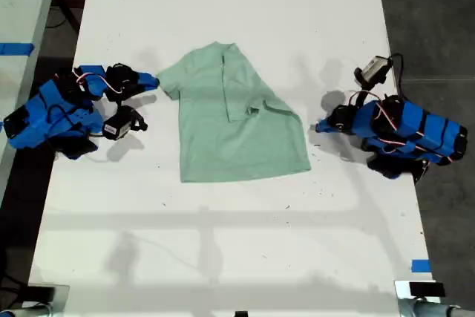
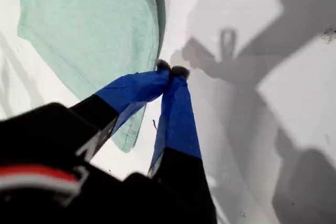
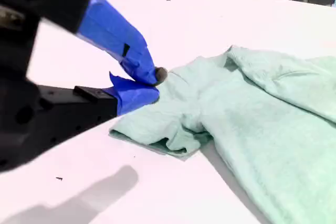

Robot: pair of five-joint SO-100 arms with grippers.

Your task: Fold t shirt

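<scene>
The pale mint-green t shirt point(image 1: 237, 128) lies flat on the white table point(image 1: 223, 243), with one side folded in over its middle. My first gripper point(image 2: 171, 70) is shut with nothing in it, its tips just off the shirt's edge point(image 2: 89, 24); it is the arm at the exterior view's right point(image 1: 319, 125). My second gripper point(image 3: 151, 85) is shut beside the shirt's sleeve point(image 3: 168, 129), with no cloth seen between its fingers; it is the arm at the exterior view's left point(image 1: 152, 79).
Both blue arms sit low, folded back at the table's side edges in the exterior view. Dark floor point(image 1: 438, 20) lies past the edge at the exterior view's right. A blue tape mark point(image 1: 421, 265) is near the lower right corner of the exterior view.
</scene>
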